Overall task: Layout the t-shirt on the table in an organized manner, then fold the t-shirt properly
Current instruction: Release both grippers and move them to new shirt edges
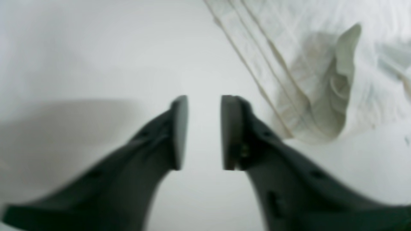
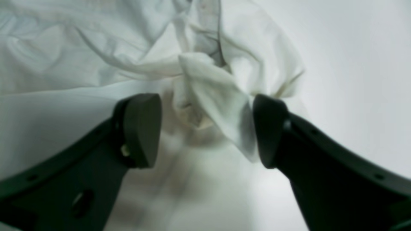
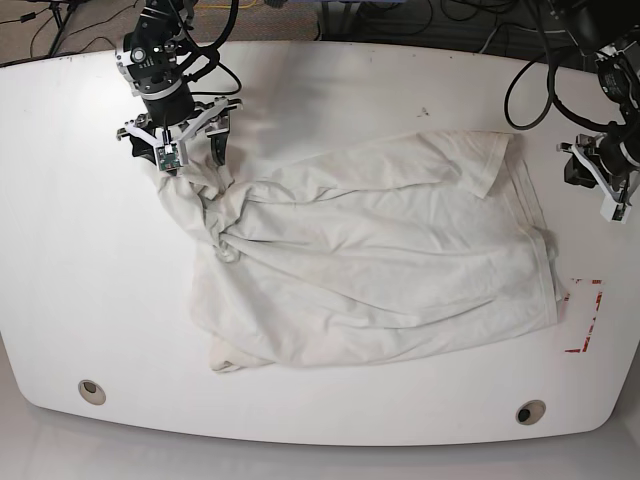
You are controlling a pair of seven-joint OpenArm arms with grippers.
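Two end effectors are showing on my screens, and I am starting with the right end effector [image 2: 205,130]. Its jaws are standing wide apart in the right wrist view, and a bunched fold of the t-shirt [image 2: 212,93] is sitting in the gap between the pads, touching the inner face of one pad [image 2: 268,128] while the other pad is standing clear of the cloth. I am not seeing it pinched. In the base view this end effector [image 3: 190,150] is hovering at about ten o'clock on the worktop [image 3: 320,90], right over the crumpled corner of the shirt.

I am seeing the left end effector [image 1: 204,131] with its jaws partly parted and nothing between them, only bare white worktop [image 1: 96,48] below. A seamed edge of the t-shirt [image 1: 289,80] is lying at about two o'clock from its tips, apart from them. In the base view it [image 3: 605,180] is sitting at about three o'clock, near the worktop's edge and beside the shirt.

The t-shirt [image 3: 380,270] is lying across the middle of the worktop, plain white side up and wrinkled, with one sleeve pointing toward one o'clock. A red tape rectangle [image 3: 585,315] is showing just beside it at four o'clock. Two round grommet holes [image 3: 91,391] are sitting along the six o'clock edge.
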